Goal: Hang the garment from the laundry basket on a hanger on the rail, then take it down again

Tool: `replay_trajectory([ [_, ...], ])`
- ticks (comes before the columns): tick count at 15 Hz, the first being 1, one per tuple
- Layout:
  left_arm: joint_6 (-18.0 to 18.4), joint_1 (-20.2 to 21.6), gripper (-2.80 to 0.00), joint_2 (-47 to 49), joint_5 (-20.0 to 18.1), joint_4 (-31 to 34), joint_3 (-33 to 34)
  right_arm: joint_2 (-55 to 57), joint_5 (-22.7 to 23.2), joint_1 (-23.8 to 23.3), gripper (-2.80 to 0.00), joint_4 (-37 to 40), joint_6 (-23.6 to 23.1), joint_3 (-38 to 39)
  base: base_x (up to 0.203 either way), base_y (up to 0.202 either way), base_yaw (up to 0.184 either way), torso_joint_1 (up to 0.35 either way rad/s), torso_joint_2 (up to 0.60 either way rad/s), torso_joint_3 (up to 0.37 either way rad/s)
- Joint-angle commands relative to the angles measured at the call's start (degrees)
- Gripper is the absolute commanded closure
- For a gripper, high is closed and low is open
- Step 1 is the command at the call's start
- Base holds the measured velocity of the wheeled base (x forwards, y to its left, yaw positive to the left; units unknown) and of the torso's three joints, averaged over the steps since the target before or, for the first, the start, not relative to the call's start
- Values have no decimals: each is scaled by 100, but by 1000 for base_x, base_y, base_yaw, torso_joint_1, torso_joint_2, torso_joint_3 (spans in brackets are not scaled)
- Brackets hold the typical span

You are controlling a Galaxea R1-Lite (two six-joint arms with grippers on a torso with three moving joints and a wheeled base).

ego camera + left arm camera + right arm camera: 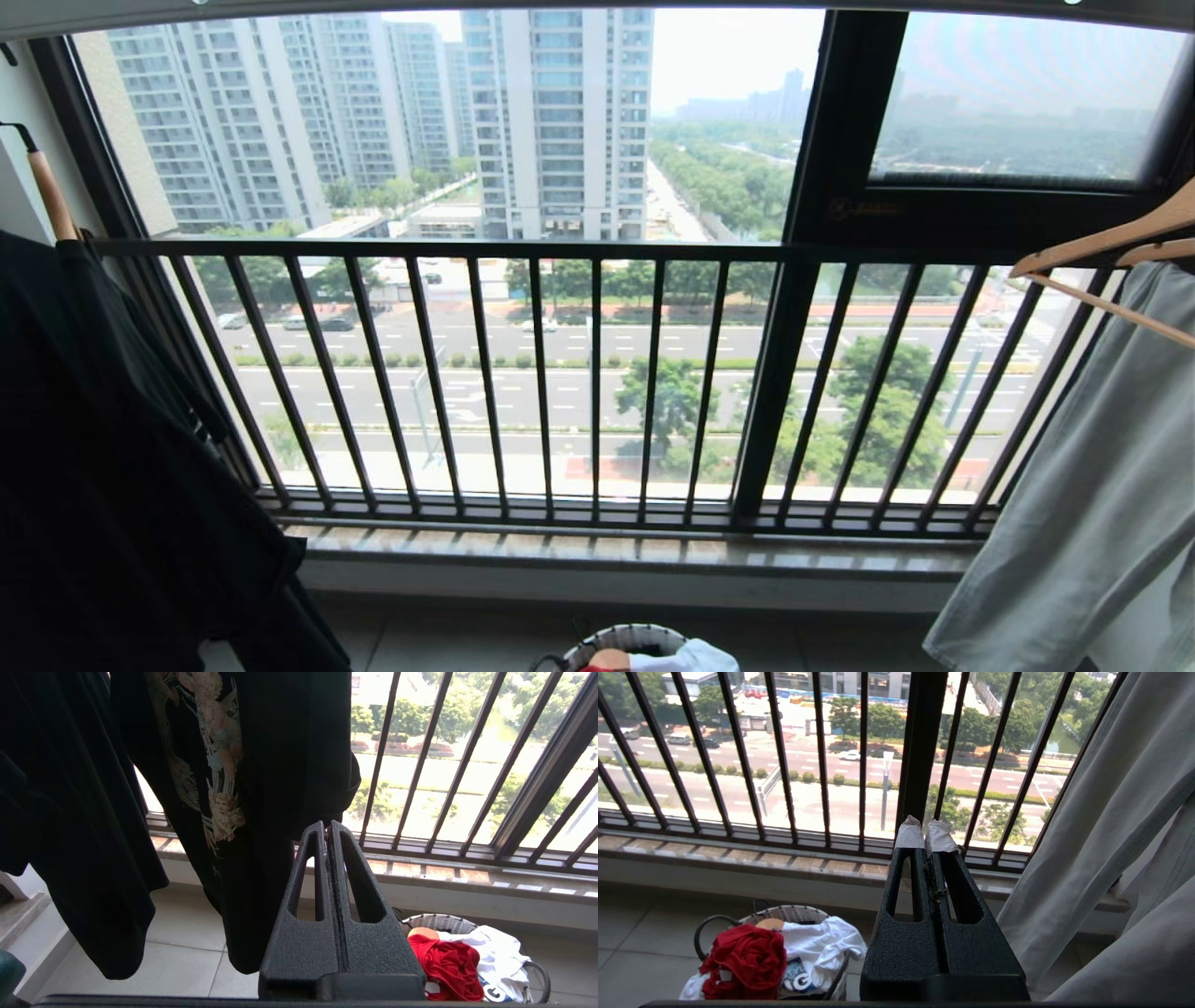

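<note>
Here, both my jaws pressed together and empty, I risk snagging the white shirt (822, 945) tangled with the red T-shirt (747, 961) in the basket (794, 914).

A home: enclosed laundry balcony of a high-rise flat. Tall window (448, 121) across the frame, dark barred railing (560, 373) in front, apartment towers (560, 112) and a wide road (523, 364) far below. Clothes on wooden hangers (1111, 247) at the left and right edges. Tiled floor (467, 644) at the bottom, with a laundry basket (597, 649) full of clothes.
</note>
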Motion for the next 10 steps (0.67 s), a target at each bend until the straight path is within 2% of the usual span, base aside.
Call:
replay_trajectory([
  [1, 2, 2, 0, -2, 5, -4, -4, -1, -1, 1, 0, -7, 16, 3, 0, 0, 0, 0, 0, 0],
  [10, 2, 2, 0, -2, 5, -4, 1, -1, -6, 1, 0, -7, 34, 9, 0, 0, 0, 0, 0, 0],
])
